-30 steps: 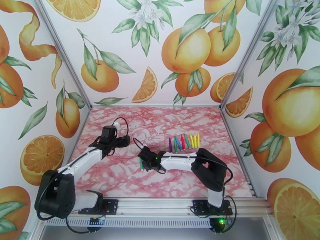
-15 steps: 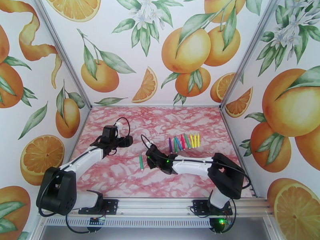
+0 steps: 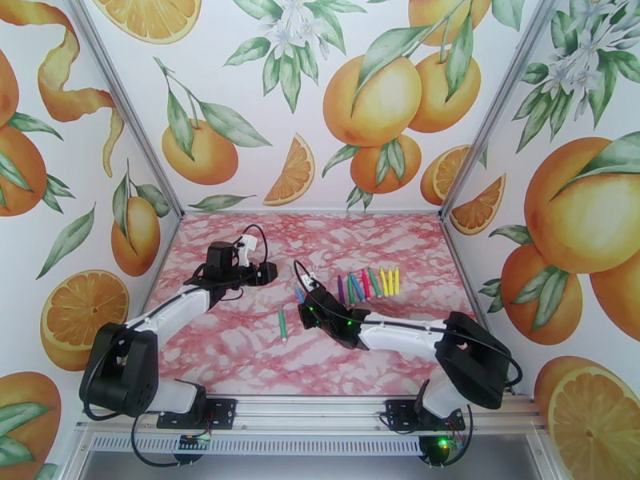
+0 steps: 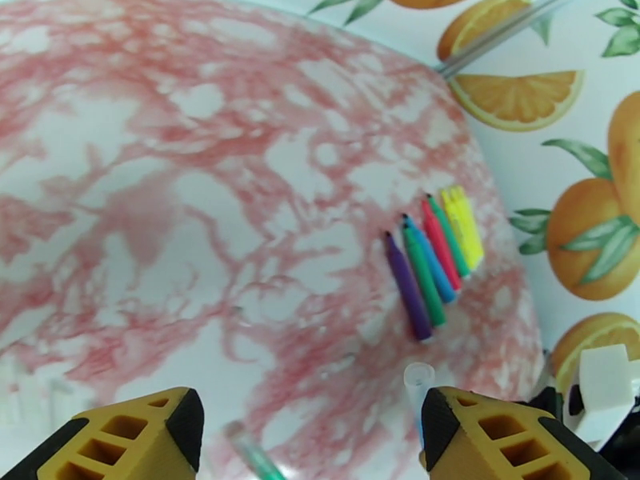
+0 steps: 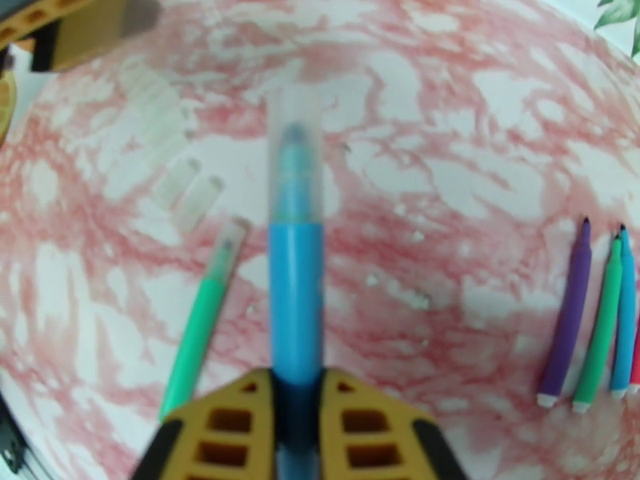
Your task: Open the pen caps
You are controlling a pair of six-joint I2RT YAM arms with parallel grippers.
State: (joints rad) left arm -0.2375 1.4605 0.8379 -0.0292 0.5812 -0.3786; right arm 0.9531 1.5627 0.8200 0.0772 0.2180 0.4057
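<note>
Gripping a blue pen (image 5: 294,298) by its lower barrel, the right fingers (image 5: 364,422) are closed tight on it and hold it above the tabletop (image 5: 480,154). The clear cap (image 5: 295,146) is on the pen's far end, pointing away from the wrist camera. From above, the blue pen points toward the left fingers (image 3: 268,274), which stand wide apart with nothing between them. In the left wrist view the capped tip sits at the inner edge of one yellow finger. Whether it touches that finger is hard to say, since the edge of the picture is soft there.

A green pen (image 5: 196,330) lies flat on the tabletop just beside the held pen, and the green pen's cap (image 5: 230,238) is on. Beyond it lie what look like several loose clear caps (image 5: 192,190), blurred and close together. Well apart to the other side, a row of pens (image 3: 368,283) lies side by side, purple nearest, then green, blue, red and yellow, with their tips bare.
</note>
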